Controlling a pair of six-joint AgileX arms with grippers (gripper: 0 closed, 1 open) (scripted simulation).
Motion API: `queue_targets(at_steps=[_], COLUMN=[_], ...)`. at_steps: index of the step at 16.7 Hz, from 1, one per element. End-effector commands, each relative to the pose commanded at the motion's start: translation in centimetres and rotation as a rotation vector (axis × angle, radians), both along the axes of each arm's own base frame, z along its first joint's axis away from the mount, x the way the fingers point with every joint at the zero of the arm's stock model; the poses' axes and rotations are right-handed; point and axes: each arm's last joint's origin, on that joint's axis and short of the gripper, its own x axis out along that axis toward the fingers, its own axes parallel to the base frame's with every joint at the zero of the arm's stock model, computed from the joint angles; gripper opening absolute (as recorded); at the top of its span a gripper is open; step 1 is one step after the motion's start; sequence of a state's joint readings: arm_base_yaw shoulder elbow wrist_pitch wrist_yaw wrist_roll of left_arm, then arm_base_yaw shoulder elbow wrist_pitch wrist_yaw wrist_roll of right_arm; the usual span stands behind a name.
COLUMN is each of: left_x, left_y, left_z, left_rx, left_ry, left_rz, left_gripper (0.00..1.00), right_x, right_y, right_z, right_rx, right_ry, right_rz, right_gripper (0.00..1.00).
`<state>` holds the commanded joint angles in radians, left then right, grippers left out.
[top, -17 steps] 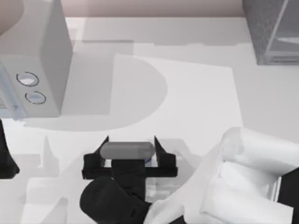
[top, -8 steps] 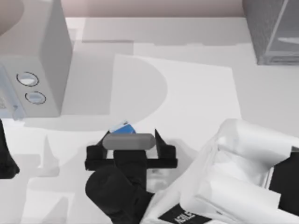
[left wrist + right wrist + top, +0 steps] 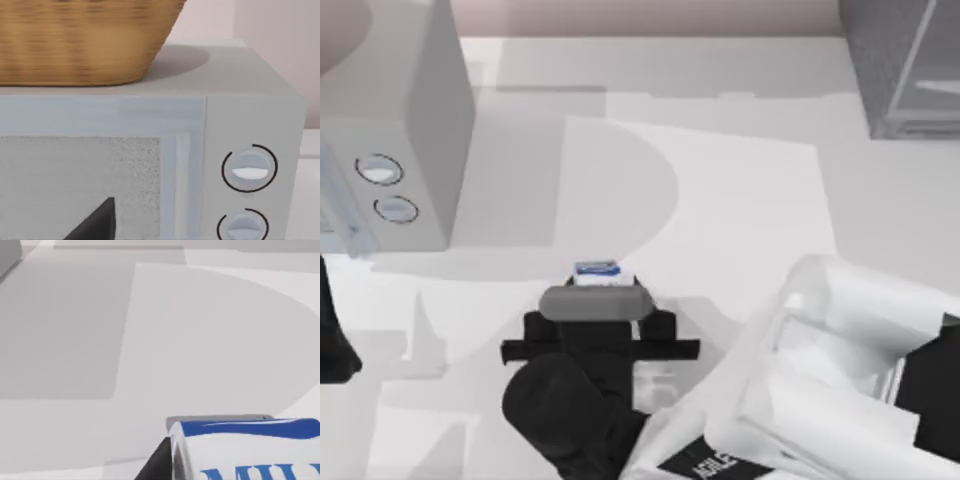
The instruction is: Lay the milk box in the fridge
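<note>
Right gripper (image 3: 598, 310) fingers clamped on milk box (image 3: 596, 270), carton poking just past fingertips. Could slip en route to fridge (image 3: 905, 65) w/ shallow grip. Left fingers: can't tell.

— What lettering can we read here?
— Blue letters "MIL", cut off by the frame edge, on the white band of the milk box (image 3: 245, 450). That is all we make out there.
— Anything else?
— White letters on our right arm (image 3: 705, 465), near the table's front edge, reading "AGILE".

The milk box (image 3: 596, 270) sits mid-table, fridge (image 3: 900, 65) far right (microwave (image 3: 395, 130) left).
</note>
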<state>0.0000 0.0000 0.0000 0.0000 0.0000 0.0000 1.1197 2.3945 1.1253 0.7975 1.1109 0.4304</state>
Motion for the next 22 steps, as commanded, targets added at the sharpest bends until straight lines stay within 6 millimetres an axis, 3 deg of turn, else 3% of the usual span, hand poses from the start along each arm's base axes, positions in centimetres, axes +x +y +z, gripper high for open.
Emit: queue_targets(at_steps=[6, 18, 22], left_x=[0.0, 0.0, 0.0], left_y=[0.0, 0.0, 0.0], left_z=[0.0, 0.0, 0.0], left_rx=[0.000, 0.000, 0.000], left_ry=[0.000, 0.000, 0.000], left_rz=[0.000, 0.000, 0.000], left_gripper=[1.00, 1.00, 1.00], right_x=[0.0, -0.2, 0.0], right_y=[0.0, 0.0, 0.5], right_z=[0.0, 0.1, 3.1], right_rx=[0.000, -0.025, -0.020], right_ry=[0.000, 0.010, 0.010], right_rz=[0.000, 0.006, 0.008], right_gripper=[0.02, 0.00, 0.00])
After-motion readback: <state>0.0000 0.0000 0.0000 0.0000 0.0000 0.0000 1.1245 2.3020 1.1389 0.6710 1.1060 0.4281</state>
